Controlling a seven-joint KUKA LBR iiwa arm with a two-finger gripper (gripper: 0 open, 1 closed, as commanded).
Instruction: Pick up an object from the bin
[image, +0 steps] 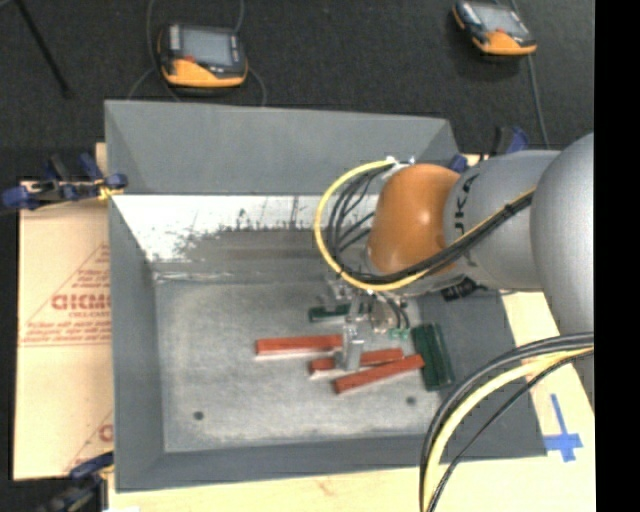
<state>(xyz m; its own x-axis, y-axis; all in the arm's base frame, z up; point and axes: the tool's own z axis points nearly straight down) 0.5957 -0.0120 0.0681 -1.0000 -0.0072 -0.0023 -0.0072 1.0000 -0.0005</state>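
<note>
**A:** While the gripper (352, 348) is hanging this low over the crossed sticks, what is looking risky to you?

**B:** The sticks are lying flat on the floor of the grey metal bin (200, 400) and overlapping. By my judgement, a closing pinch is likely to be skidding off a thin edge, or catching two sticks at once and dropping the second on the way up.

**A:** And the jaws, how are they standing?

**B:** I cannot tell. The gripper's grey metal tip is pointing straight down at the spot where the sticks are meeting. Whether the jaws are spread, pressed together or pinching anything is not showing from this angle, and neither is whether the tip is touching a stick or hanging just above it.

**A:** What is sitting nearest, then?

**B:** The long flat red stick (295, 347) is running out to the left from under the tip. The second flat red stick (380, 376) is slanting away below and to the right, and a third red stick (322, 368) is lying between them, just beside the tip. All of it is sitting around the middle of the bin.

**A:** And further out?

**B:** A dark green rectangular block (432, 356) is lying to the right of the second stick, close to its end. A small dark green piece (322, 313) is lying above and to the left, near the wrist. Above all that, the rounded orange cover (410, 215) and the looping yellow-and-black cables (335, 215) are riding on the arm.
</note>
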